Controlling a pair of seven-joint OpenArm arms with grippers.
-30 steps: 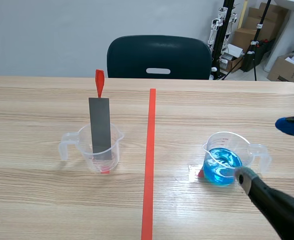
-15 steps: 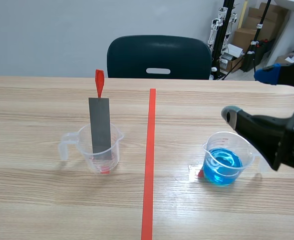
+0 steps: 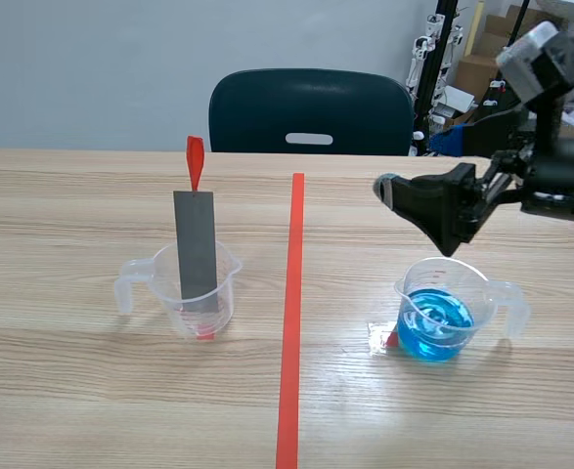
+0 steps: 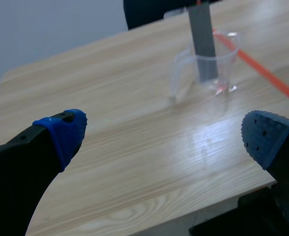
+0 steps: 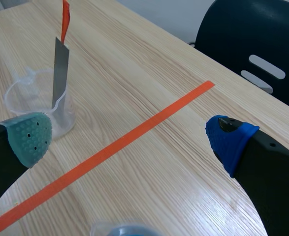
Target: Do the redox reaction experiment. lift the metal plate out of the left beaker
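Note:
A grey metal plate (image 3: 196, 249) with a red tab (image 3: 195, 161) on top stands upright in the clear left beaker (image 3: 191, 298). My right gripper (image 3: 414, 166) hangs open above the right beaker of blue liquid (image 3: 441, 318), well to the right of the plate. From the right wrist, the plate (image 5: 60, 69) and its beaker (image 5: 38, 105) lie ahead beyond the grey-green pad (image 5: 26, 136), with the right gripper (image 5: 129, 137) empty. My left gripper (image 4: 164, 135) is open over the table's near edge, the plate (image 4: 202, 39) and beaker (image 4: 210, 69) far ahead. The left arm is out of the scene view.
An orange-red tape line (image 3: 291, 313) runs down the table's middle between the beakers. A dark chair (image 3: 311, 112) stands behind the table's far edge. Boxes and stands (image 3: 482, 68) fill the back right. The blue beaker's rim (image 5: 124, 228) shows just under the right gripper.
My right arm has swung left, its gripper now above the blue beaker. The plate and both beakers have not moved.

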